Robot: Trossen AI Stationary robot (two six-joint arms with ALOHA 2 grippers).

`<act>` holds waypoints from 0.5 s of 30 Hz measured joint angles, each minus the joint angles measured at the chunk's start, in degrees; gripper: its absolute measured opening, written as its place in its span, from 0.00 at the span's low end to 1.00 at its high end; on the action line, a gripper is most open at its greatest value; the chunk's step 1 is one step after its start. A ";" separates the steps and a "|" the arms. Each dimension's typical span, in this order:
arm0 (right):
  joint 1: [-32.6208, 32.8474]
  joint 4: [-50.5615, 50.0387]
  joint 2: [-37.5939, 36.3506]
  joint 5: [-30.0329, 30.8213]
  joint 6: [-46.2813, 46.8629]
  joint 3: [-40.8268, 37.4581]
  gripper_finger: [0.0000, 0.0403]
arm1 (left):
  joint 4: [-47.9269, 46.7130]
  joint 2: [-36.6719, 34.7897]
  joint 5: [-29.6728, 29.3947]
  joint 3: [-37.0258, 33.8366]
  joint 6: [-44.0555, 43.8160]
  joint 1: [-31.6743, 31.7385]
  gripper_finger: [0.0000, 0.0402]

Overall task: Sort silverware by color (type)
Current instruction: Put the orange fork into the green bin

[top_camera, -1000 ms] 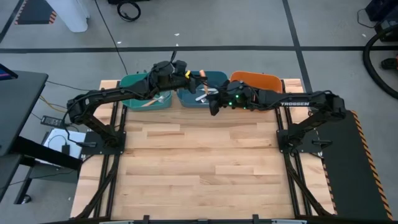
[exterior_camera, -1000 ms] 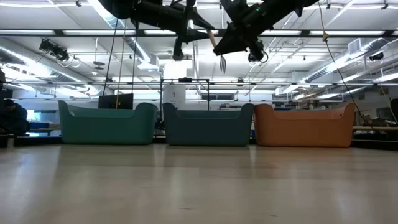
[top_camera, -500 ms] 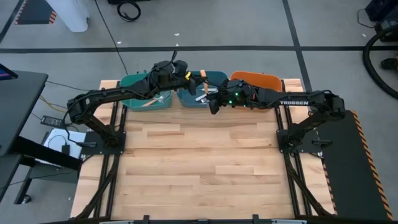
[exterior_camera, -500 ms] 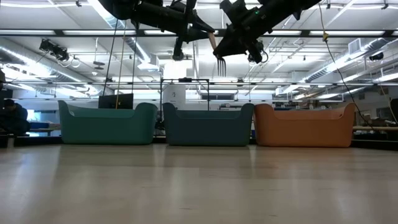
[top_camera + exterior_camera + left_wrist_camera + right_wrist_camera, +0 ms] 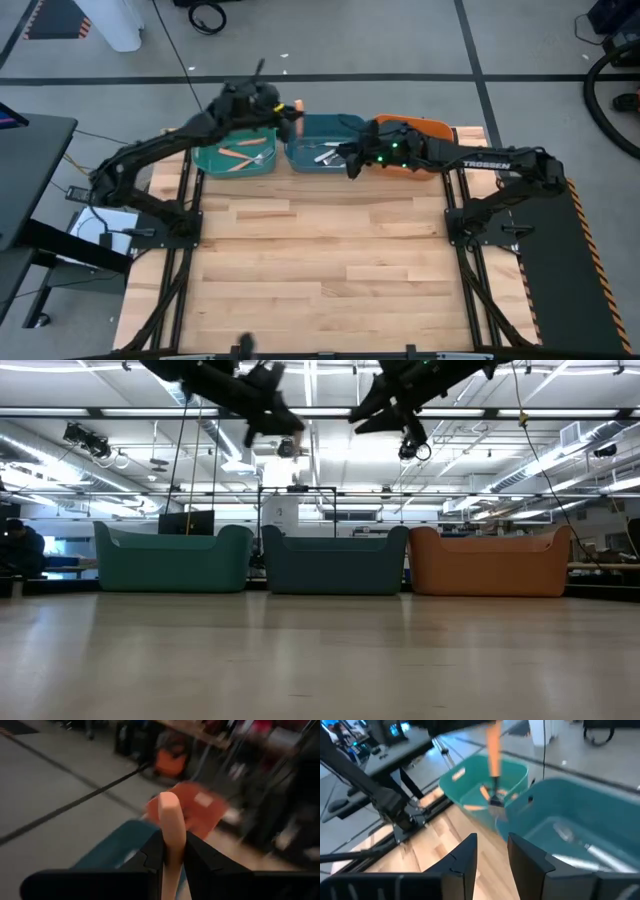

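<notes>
Three bins stand in a row along the far edge of the wooden table (image 5: 320,260), upper centre of the high view: a green bin (image 5: 235,157) on the left, a dark teal bin (image 5: 322,152) in the middle, an orange bin (image 5: 425,132) on the right, partly covered by the right arm. The left gripper (image 5: 288,110) is raised over the gap between the green and teal bins, upper centre-left of the high view, its jaws pinching an orange-handled fork (image 5: 298,106). In the left wrist view the pale orange handle (image 5: 171,827) stands up between the two dark fingers (image 5: 152,857), clamped on both sides. The fork's head is not clearly seen in that view. The right gripper (image 5: 351,160) hangs over the near right part of the teal bin, just right of centre in the high view. In the right wrist view its fingers (image 5: 465,857) are spread, with nothing between them. Inside the green bin lie orange-handled forks (image 5: 240,155). Inside the teal bin lie silver forks (image 5: 326,152), seen in the right wrist view as blurred silver pieces (image 5: 580,852) on the bin floor. In the low view both grippers sit at the top edge of the frame, above the bins, left gripper (image 5: 268,415) left of centre, right gripper (image 5: 385,405) right of centre.
</notes>
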 joint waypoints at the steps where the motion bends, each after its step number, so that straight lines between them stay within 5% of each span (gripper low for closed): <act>1: -0.08 -0.01 -0.74 0.03 -0.73 0.00 0.29 | -3.57 -1.57 0.12 0.00 2.82 1.51 0.14; 8: -0.66 -0.03 -3.37 0.02 -3.51 0.00 0.29 | -26.62 -12.44 -5.18 0.04 22.41 11.61 0.14; 15: -0.70 -0.20 -3.32 0.05 -3.57 0.00 0.28 | -50.18 -12.96 -8.04 -0.02 37.17 17.05 0.18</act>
